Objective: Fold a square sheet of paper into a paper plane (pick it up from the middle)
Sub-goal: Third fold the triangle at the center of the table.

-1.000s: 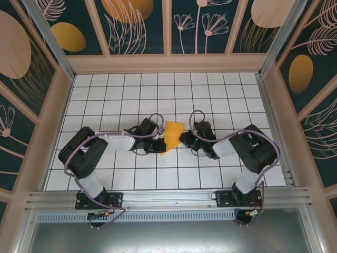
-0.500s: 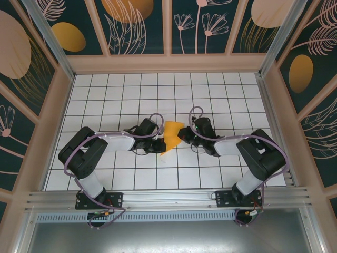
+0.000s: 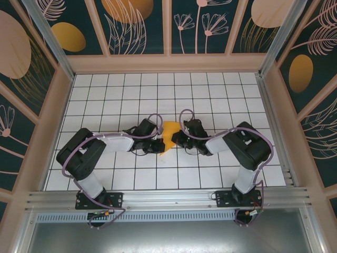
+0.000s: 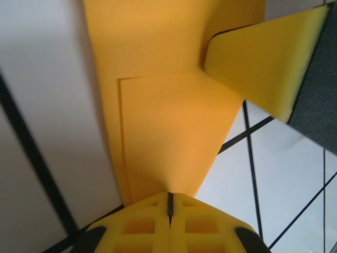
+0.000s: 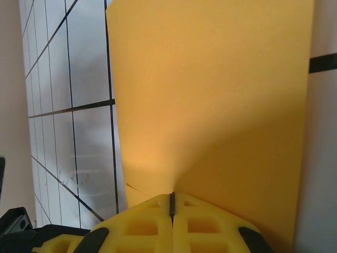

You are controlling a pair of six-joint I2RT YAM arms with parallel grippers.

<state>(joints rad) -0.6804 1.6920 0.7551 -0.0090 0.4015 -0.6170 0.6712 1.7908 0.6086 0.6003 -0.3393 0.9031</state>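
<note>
We've got L gripper [image 4: 169, 204] & R gripper [image 5: 171, 203] both pinched shut on the part-folded sheet [image 4: 158, 52], approx. mid-task, plane not yet finished.

The paper plane [image 3: 169, 132] is orange-yellow; the table [image 3: 131, 95] is white with black gridlines.

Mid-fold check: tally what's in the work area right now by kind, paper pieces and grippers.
Pieces of orange-yellow paper: 1, partly folded
Grippers: 2, the left gripper and the right gripper, each shut on the paper
Total: 3
</note>
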